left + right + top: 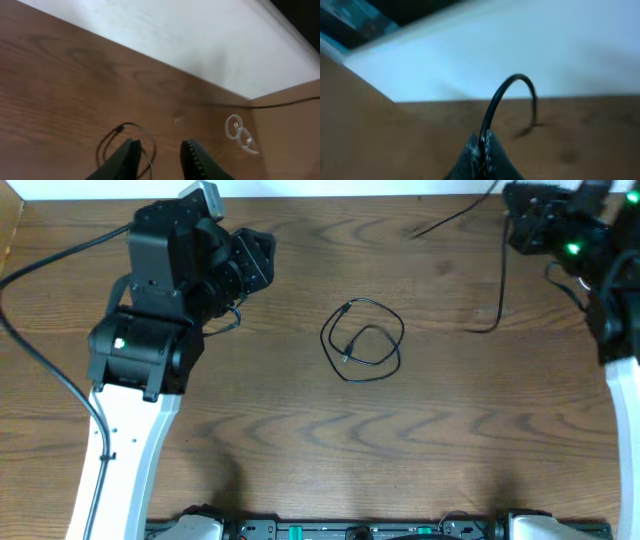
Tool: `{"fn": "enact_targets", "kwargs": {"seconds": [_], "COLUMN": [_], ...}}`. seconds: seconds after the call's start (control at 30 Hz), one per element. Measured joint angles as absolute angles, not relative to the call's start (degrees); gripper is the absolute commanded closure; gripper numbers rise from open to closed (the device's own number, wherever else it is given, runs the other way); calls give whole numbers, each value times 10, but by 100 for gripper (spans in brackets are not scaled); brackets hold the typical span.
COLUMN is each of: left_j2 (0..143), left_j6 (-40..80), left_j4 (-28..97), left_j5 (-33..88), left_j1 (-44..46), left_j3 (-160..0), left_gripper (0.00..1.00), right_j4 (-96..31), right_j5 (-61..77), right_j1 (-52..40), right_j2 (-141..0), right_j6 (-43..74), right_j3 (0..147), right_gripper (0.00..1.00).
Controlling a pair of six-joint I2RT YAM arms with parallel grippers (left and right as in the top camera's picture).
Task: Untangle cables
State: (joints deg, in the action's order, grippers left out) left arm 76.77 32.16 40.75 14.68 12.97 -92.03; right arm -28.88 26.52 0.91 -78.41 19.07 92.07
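**A:** Which step is in hand?

**B:** I'm judging it as a set-down. The left gripper (161, 146) is hovering high over the far side of the bench, a little left of the middle. Its fingers are standing apart and gripping nothing, and a small loop (120, 128) of thin black cable is lying well below them.

**A:** And the right side?

**B:** The right gripper (482, 141) is sitting by the far right corner with its fingers closed on a black cord (512, 80). The cord is arching up and dropping back to the wood. I'm not able to tell whether it's one of the cables to sort.

**A:** Where are the others lying?

**B:** The black cable (400, 330) is resting about mid-bench, well apart from every edge and both arms, and it's curling over itself in a loose ring. The white cable (240, 135) is lying coiled right at a bench edge, close to a corner by the wall. It isn't touching anything black.

**A:** So what is the next move calling for?

**B:** The colours are looking separated, so I'm thinking the mid-bench ring needs opening out. That's calling for a low pinch near a plug end, then a slow drag toward a free edge so the crossing slides apart instead of tightening.
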Motion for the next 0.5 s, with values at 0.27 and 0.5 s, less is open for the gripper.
{"fn": "enact_targets", "kwargs": {"seconds": [0.27, 0.5], "left_j2": [809, 834], "left_j6": [284, 229], "left_j4": [440, 454], "left_j5": [167, 207], "left_j1": [130, 130], "left_j3": [-920, -920], "left_gripper": [65, 66], "right_j4": [-197, -269], "right_j5": [248, 169], "right_j1": [11, 58], "right_j2": [-736, -721], "right_j6": [206, 211], "right_j3": [922, 923], "right_gripper": [99, 99]}}
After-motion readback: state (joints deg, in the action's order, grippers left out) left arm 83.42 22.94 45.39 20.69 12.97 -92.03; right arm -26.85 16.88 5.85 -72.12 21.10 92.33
